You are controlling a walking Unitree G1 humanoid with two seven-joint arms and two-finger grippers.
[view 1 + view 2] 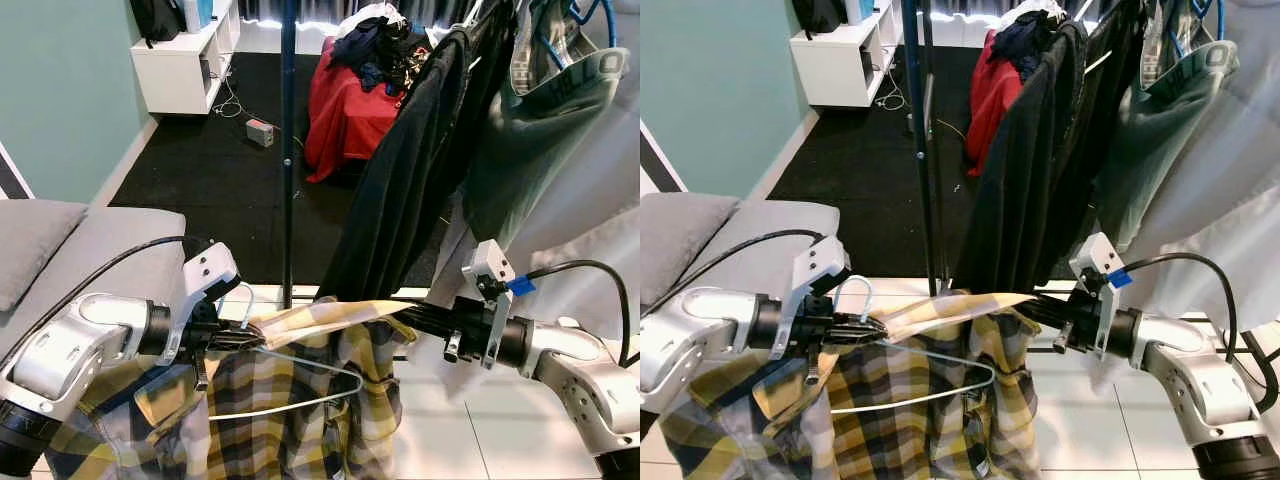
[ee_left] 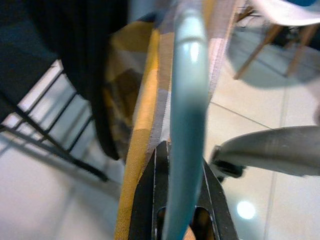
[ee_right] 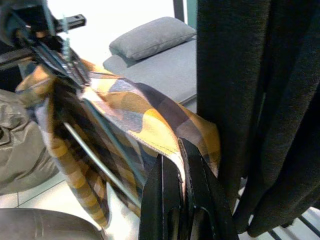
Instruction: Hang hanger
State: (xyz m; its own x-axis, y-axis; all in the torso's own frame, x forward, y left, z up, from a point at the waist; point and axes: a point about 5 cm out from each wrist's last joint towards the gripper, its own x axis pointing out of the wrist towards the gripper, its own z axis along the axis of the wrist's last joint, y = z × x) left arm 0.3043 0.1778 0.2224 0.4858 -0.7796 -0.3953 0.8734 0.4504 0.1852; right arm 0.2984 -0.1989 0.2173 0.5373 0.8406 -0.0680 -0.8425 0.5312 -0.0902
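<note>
- Left eye view puts the left gripper (image 1: 232, 335) at lower left of the frame, its black fingers clenched on the neck of a pale wire hanger (image 1: 300, 385) just below the hook.
- The hook curls up above those fingers, and the hanger's thin triangle spreads down and to the right across the lower middle of the frame.
- Left wrist view shows the light blue hanger wire (image 2: 187, 125) running straight up out of the narrow gap between the two fingers (image 2: 145, 200), pinched there.
- A yellow, grey and dark plaid shirt (image 1: 320, 420) drapes over the hanger and hangs to the bottom edge; one fold of it stretches across the centre toward the right.
- The right gripper (image 1: 1032, 308) sits at centre right, its jaws closed on that stretched fold of the shirt; right wrist view shows the cloth squeezed between the fingers (image 3: 167, 195).
- A black garment (image 1: 410, 180) hangs just behind the right gripper, down from the upper right, with a grey-green garment (image 1: 545, 140) beside it.
- A dark upright pole (image 1: 288, 150) stands in the upper middle.
- A grey cushion (image 1: 30, 240) lies at the left edge.
</note>
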